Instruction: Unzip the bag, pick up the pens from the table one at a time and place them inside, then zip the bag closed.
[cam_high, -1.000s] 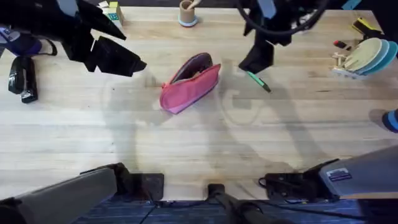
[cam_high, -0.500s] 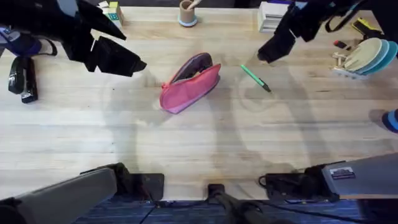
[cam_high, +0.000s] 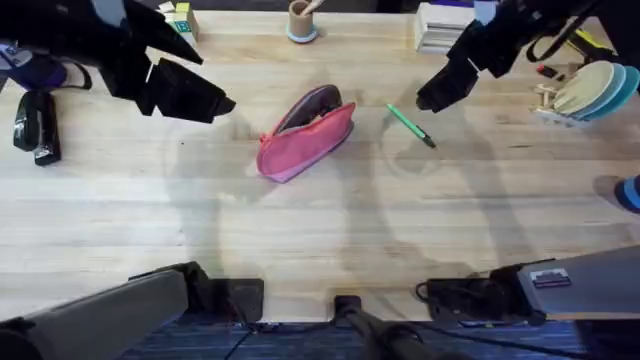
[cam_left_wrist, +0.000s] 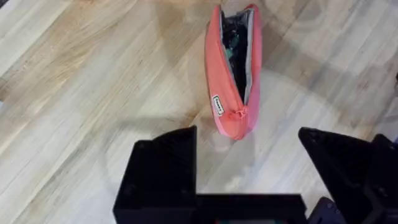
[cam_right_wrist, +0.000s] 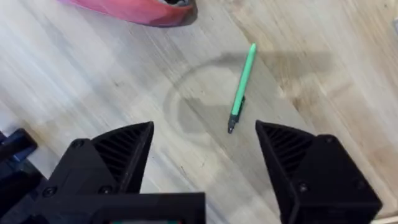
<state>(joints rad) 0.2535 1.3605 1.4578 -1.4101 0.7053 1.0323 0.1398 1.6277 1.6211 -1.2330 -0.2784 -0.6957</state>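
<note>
Your right hand (cam_right_wrist: 205, 165) is spread wide, holding nothing, above the green pen (cam_right_wrist: 241, 87) lying flat on the counter (cam_right_wrist: 93, 74). Left hand (cam_left_wrist: 249, 174) also wide, to the left of the bag (cam_left_wrist: 233, 68). Left wrist view shows the zipper open; contents too dark to identify. Overhead, bag (cam_high: 305, 133) sits just left of pen (cam_high: 411, 125).

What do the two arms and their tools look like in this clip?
Both arms are black. The left tool and right tool each have two broad, blocky matte-black fingers; the right one's inner faces are ribbed. Grey housings sit at both bases, the right one bearing a small label.
</note>
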